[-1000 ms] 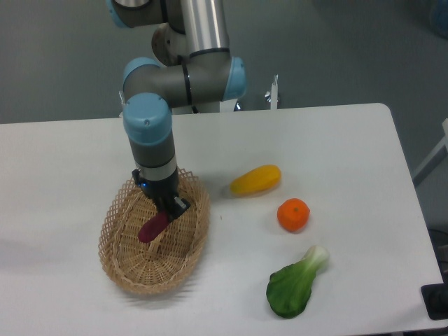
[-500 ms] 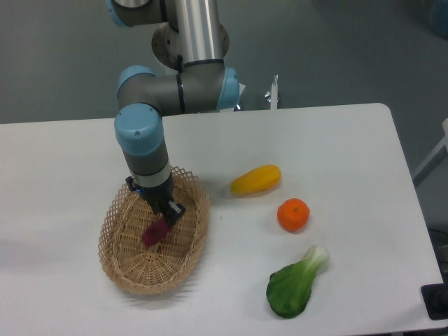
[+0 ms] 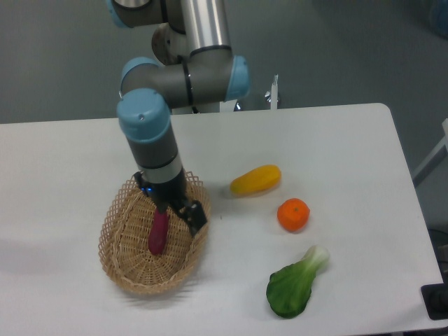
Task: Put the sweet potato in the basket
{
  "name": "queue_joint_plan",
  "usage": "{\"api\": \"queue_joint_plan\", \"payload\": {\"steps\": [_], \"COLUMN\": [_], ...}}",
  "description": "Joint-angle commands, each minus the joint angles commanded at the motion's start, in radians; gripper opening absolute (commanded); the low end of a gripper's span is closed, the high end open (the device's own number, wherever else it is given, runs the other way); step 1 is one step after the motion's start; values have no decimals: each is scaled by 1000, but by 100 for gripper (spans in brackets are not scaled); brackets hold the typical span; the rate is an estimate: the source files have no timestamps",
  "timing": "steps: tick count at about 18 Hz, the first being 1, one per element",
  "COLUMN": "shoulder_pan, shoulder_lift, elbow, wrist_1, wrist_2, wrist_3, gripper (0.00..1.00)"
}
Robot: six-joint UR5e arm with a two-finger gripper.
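The dark magenta sweet potato (image 3: 158, 234) lies lengthwise inside the light tan wicker basket (image 3: 119, 260) at the table's front left. My gripper (image 3: 179, 213) hangs low over the basket's right half. Its jaws stand apart: one black finger (image 3: 197, 216) is near the basket's right rim, and the other is at the sweet potato's upper end. The gap between them looks bare, so the gripper reads as open. Whether the left finger still touches the sweet potato is unclear.
A plump yellow fruit (image 3: 256, 180) lies right of the basket. A round orange (image 3: 292, 214) sits further right, and a green leafy bok choy (image 3: 294, 283) is near the front edge. The arm's column (image 3: 203, 42) rises behind the basket.
The jaws have spread apart. The sweet potato has turned from a slant in the grip to lying lengthwise on the basket floor. The wrist has shifted slightly right.
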Motion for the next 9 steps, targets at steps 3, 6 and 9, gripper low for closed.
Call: {"api": "queue_joint_plan", "payload": {"steps": [3, 6, 9], "shoulder_pan": [80, 170, 250], "shoulder_lift": [-5, -6, 0], "elbow": [78, 108, 126], "wrist_1": [-6, -49, -133], "wrist_2": [-2, -25, -28], "wrist_3": [15, 170, 323], "gripper": [100, 100, 100]}}
